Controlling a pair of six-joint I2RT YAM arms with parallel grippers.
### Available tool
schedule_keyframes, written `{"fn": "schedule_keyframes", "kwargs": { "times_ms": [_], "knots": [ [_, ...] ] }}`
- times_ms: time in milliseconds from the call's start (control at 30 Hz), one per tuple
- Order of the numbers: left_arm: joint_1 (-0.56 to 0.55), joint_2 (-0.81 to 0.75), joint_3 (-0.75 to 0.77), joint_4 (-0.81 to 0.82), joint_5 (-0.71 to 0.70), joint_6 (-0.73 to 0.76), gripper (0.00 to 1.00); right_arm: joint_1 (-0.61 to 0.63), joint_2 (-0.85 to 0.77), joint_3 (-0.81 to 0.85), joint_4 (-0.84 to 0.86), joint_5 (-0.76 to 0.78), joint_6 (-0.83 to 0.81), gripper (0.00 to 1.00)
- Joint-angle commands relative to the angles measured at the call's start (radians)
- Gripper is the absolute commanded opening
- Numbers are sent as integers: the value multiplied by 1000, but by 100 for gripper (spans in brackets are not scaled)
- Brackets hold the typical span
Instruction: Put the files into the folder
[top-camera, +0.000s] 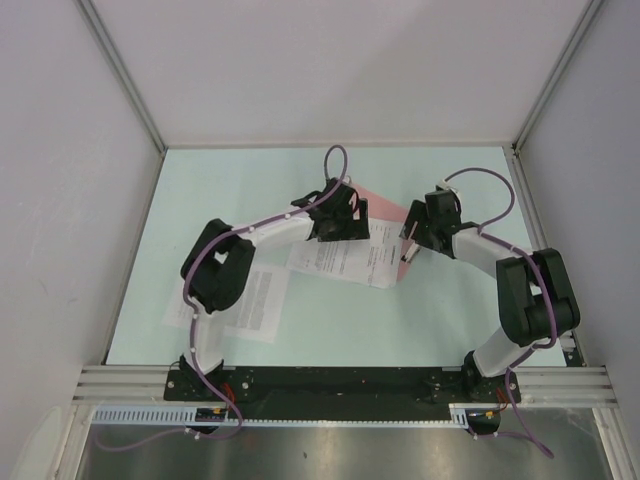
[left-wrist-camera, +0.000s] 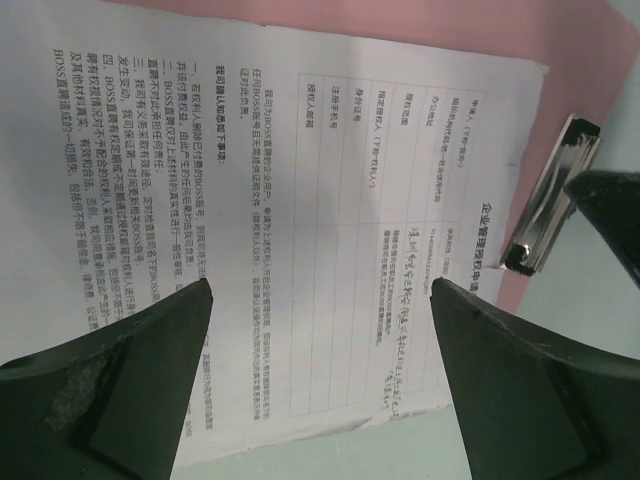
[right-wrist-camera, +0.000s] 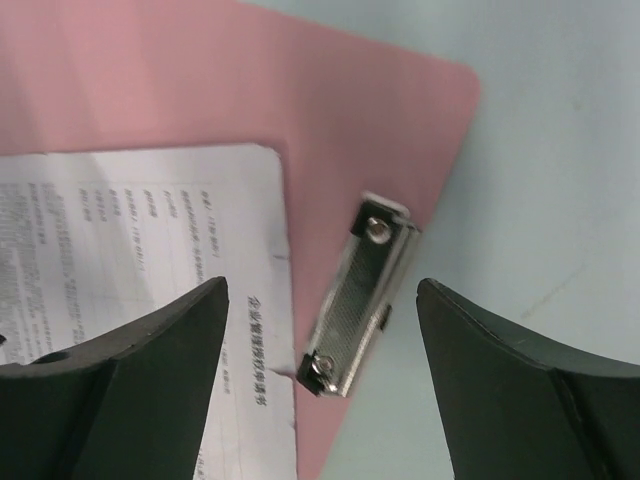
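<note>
Pale-green table (top-camera: 230, 190) carries pink folder (top-camera: 384, 207), loose sheet (top-camera: 258, 300).

Inside a robotics lab's test cell: plain white panel walls (top-camera: 300, 70) in aluminium framing (top-camera: 120, 75) enclose a pale green tabletop (top-camera: 420, 320) (purple cables (top-camera: 337, 150) trail off two bolted-down arms (top-camera: 535, 295)).

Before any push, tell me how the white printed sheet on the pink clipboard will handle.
The white printed paper sheet looks thin, likely floppy if lifted. It lies beside the metal clip, not under it, so a push probably slides it across the pink clipboard.
</note>
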Motion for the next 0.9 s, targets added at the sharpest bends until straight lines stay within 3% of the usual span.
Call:
{"fn": "schedule_keyframes", "kwargs": {
  "times_ms": [0, 333, 633, 867],
  "knots": [
    [1, -158, -55, 29, 15, -3, 97, -16, 71, 76, 236, -29, -81, 82],
    [-2, -520, -377, 86, 94, -53, 97, -13, 455, 480, 287, -79, -47, 82],
    [-2, -785, -531, 15, 98, -43, 98, 28, 779, 961, -9, -234, -5, 80],
    [2, -981, -561, -93, 25, -9, 100, 93, 845, 1003, -118, -363, -25, 78]
  ]
}}
